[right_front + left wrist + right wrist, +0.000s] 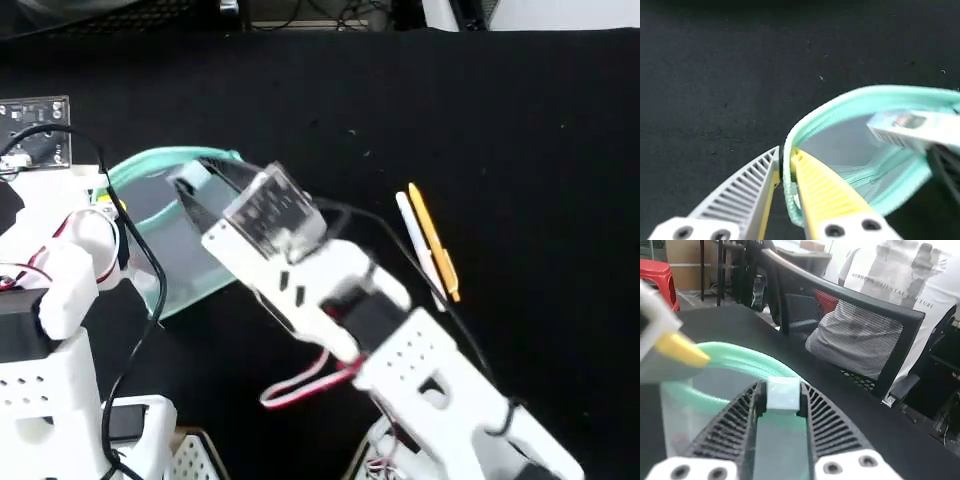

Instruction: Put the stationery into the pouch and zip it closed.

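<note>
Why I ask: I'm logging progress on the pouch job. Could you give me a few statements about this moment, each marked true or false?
1. The left claw is clamped on the rim of the pouch. True.
2. The right claw is empty. False: it grips a small pale block over the pouch.
3. Both pens are already inside the pouch. False: the white pen and the yellow pen lie side by side on the table, apart from the pouch.
4. The pouch is unzipped, with its mouth open. True.
</note>
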Available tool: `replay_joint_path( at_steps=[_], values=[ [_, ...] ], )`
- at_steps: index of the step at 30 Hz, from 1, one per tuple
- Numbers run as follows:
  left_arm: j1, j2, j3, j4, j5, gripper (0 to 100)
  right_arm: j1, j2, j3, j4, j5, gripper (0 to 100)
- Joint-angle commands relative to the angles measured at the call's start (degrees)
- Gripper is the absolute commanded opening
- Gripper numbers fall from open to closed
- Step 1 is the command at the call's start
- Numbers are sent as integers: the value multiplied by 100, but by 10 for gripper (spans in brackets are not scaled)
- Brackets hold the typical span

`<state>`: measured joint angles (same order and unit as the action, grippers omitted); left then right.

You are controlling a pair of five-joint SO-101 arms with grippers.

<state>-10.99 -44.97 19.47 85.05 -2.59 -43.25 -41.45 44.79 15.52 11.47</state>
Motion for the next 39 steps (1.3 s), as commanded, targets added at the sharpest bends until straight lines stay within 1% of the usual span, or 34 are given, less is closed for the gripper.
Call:
replay_joint_path(
  at_steps=[1,4,5,11,12,19,21,24,28,30,34,39],
  values=[
    [31,193,778,62,18,33,-44,505,-233,220,88,15],
    [48,193,769,62,18,33,-44,365,-418,651,88,18],
    [48,193,769,62,18,33,-44,286,-497,818,88,34],
    [40,193,778,62,9,33,-44,-453,-1068,1960,44,241],
    [40,193,778,62,9,33,-44,-593,-1182,2110,44,253],
    [31,193,778,62,9,33,18,-1393,-2193,2866,88,239],
    [31,193,778,62,9,33,387,-1543,-2431,3077,53,234],
    [40,193,787,62,9,33,1327,-1657,-2334,3367,44,199],
    [57,193,787,62,9,33,2523,-1578,-1288,3807,44,141],
    [57,193,787,62,9,33,2963,-1411,-602,3851,44,145],
    [57,193,787,62,9,33,3604,-699,435,3332,35,173],
    [57,202,796,53,9,33,4035,734,813,2268,-396,193]
  ],
)
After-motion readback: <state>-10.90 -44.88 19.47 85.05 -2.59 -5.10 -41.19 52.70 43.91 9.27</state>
